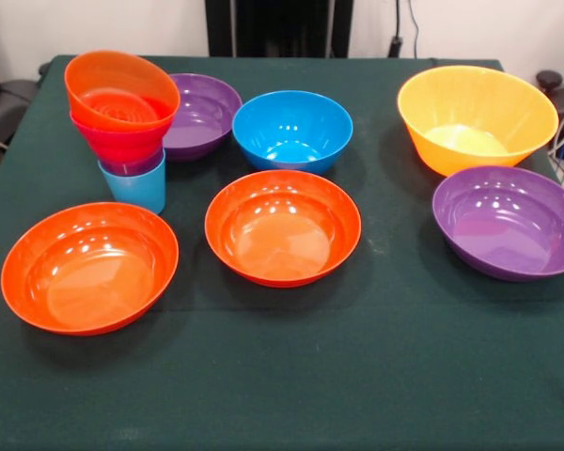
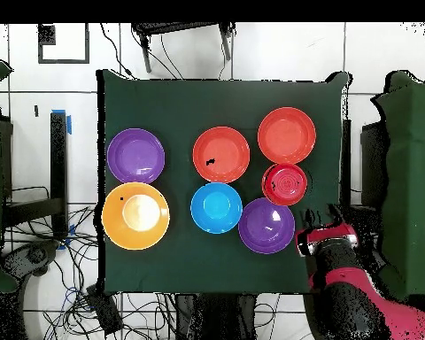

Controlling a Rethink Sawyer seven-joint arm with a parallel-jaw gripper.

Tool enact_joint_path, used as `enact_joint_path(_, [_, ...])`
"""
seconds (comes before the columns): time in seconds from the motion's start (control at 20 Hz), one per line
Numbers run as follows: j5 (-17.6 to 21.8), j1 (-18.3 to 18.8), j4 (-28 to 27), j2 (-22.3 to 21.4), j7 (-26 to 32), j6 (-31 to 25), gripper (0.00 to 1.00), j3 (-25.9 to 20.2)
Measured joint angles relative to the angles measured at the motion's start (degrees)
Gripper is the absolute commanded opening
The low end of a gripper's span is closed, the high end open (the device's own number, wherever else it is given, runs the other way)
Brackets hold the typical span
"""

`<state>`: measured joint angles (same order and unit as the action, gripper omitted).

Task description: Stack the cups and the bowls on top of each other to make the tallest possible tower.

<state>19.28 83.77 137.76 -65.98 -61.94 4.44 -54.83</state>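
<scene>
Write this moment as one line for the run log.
tower: light blue cup lowest, small orange bowl on top, tilted | six bowls loose on table | arm at table edge | gripper: open, empty

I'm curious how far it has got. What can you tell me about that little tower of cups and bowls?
The tower stands on the green table, beside a wide purple bowl. It looks like glossy plastic. A light blue cup is lowest, then a purple cup's rim, a pink bowl and an orange bowl on top. It widens upward, and the top bowl sits tilted. Nothing grips it.
</scene>
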Motion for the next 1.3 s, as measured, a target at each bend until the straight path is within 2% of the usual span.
enact_joint_path(0.4, [0.0,-2.3,4.4,-0.3,-2.4,4.3,1.00,3.6])
enact_joint_path(0.8, [-0.1,-5.6,8.4,-1.0,-8.6,7.8,1.00,8.5])
enact_joint_path(1.0, [-0.1,-7.8,9.7,-1.6,-11.1,9.2,1.00,10.9])
enact_joint_path(1.3, [0.1,-13.6,10.6,-1.2,-14.1,12.0,1.00,17.1])
